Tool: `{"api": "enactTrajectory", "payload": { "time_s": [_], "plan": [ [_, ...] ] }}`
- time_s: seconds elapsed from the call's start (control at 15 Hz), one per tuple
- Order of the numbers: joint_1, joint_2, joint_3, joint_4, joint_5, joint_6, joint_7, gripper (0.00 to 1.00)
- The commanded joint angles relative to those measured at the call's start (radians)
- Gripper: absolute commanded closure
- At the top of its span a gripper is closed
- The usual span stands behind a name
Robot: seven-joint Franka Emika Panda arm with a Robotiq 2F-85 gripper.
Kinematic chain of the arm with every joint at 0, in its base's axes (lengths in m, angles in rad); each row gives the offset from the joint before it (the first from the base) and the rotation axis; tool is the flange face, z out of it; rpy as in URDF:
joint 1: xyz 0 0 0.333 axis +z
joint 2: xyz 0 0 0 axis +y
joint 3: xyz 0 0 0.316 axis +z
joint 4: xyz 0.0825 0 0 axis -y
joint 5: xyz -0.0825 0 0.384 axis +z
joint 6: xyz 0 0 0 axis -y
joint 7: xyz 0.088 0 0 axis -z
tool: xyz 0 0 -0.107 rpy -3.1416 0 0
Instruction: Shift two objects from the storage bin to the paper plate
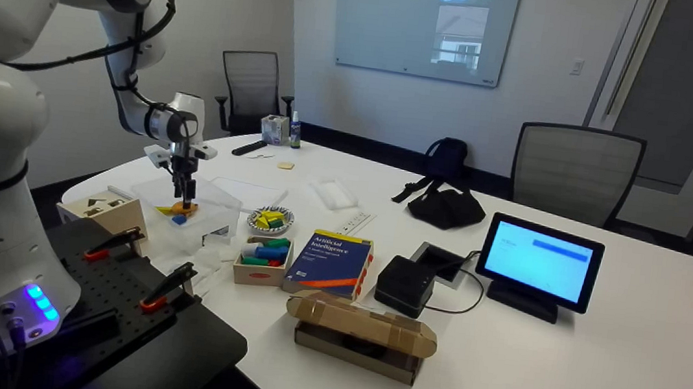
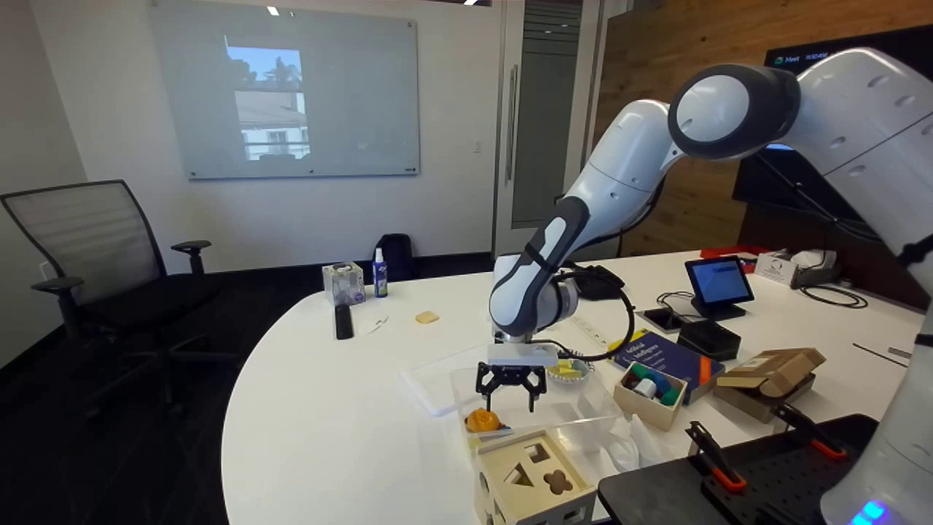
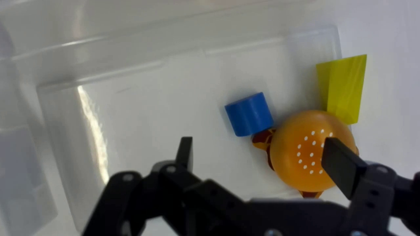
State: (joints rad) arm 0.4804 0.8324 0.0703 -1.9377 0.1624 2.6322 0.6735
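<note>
The clear plastic storage bin stands below my gripper; its wall also shows in an exterior view. In the wrist view a blue cylinder, a round orange bun-like toy with white dots and a yellow block lie together at one end of the bin. My gripper is open and empty above them. One finger overlaps the orange toy in view; the other is over bare bin floor. The white paper plate with patterned rim holds yellow and green blocks; the arm partly hides it in an exterior view.
A wooden shape-sorter box stands close beside the bin. A small wooden box of coloured pieces and a blue book stand near the plate. A cardboard box and black clamps are nearer the robot base.
</note>
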Motion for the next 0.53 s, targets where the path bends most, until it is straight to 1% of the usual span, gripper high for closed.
{"api": "enactTrajectory", "payload": {
  "time_s": [0.0, 0.47],
  "plan": [
    [0.033, 0.072, -0.019, 0.085, -0.013, 0.03, 0.038, 0.0],
    [0.05, 0.164, -0.02, 0.205, -0.006, 0.035, 0.035, 0.0]
  ]
}}
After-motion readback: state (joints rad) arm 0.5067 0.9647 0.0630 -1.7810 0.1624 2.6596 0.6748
